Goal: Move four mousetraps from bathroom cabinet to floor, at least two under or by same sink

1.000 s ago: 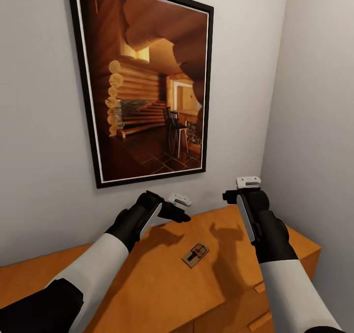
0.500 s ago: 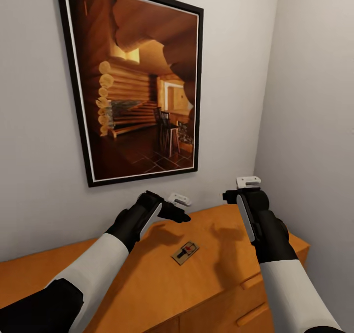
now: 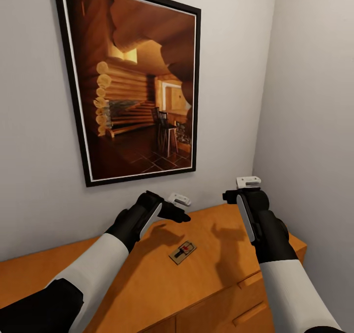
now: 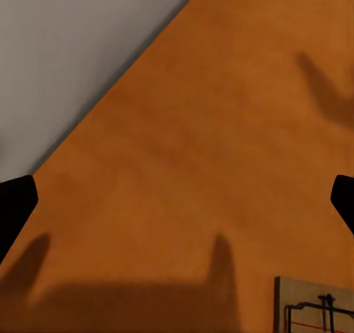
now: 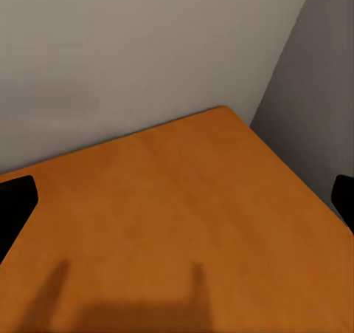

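Orange-brown cabinet (image 3: 147,279) surface carries one mousetrap (image 3: 182,252), lying below the left fingers (image 3: 183,218), spread and empty; right fingers (image 3: 230,196) are likewise spread, so grasping seems next.

The cabinet (image 3: 147,284) is orange-brown wood, its top surface smooth and warm-toned, with grey shadows across it. The mousetrap (image 3: 182,252) is a pale tan rectangle with dark wire and a red mark. The picture (image 3: 132,84) has a black frame, a thin white border and amber-brown log-cabin tones. The walls (image 3: 305,102) are pale grey. Both arms are black with white forearms.
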Motion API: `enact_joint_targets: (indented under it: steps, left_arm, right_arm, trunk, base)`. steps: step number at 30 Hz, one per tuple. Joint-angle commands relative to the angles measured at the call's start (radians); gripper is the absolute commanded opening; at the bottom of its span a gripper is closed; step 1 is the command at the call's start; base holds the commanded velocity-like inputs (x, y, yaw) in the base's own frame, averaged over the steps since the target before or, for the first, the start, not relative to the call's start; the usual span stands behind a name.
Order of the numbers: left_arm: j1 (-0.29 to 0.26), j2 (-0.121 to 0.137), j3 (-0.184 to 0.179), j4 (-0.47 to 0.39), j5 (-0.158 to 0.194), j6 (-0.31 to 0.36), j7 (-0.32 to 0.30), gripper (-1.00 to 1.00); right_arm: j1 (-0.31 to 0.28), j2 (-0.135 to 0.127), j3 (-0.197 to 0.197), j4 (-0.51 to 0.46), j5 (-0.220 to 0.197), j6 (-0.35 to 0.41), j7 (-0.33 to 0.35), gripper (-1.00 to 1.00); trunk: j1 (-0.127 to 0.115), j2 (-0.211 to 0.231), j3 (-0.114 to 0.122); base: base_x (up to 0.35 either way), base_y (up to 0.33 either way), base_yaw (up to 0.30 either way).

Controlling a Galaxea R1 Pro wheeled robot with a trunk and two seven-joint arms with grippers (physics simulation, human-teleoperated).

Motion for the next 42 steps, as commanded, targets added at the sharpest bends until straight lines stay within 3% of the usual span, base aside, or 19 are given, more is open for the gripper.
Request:
enact_joint_targets:
  steps: [1, 15, 28, 42]
  left_arm:
    - [-0.001, 0.000, 0.000, -0.001, 0.006, 0.006, 0.002, 1.00]
    - [-0.001, 0.000, -0.002, 0.014, 0.009, 0.020, 0.001, 1.00]
    - [-0.001, 0.000, -0.004, 0.034, 0.003, 0.152, 0.001, 1.00]
    - [-0.001, 0.000, -0.004, 0.033, 0.003, 0.166, -0.001, 1.00]
  right_arm:
    - [-0.001, 0.000, 0.001, -0.001, 0.006, 0.005, 0.002, 1.00]
    - [-0.001, -0.001, 0.001, -0.001, 0.006, 0.005, 0.002, 1.00]
    - [-0.001, -0.001, 0.001, -0.001, 0.006, 0.005, 0.002, 1.00]
    - [-0.001, -0.001, 0.001, -0.001, 0.008, 0.005, 0.001, 1.00]
  trunk:
    - [0.000, -0.001, -0.001]
    - [0.000, -0.001, -0.001]
    - [0.000, -0.001, -0.001]
    - [0.000, -0.001, -0.001]
  base:
    - [-0.001, -0.004, 0.000]
    - [0.000, -0.001, 0.000]
    - [0.000, 0.000, 0.000]
    - [0.000, 0.000, 0.000]
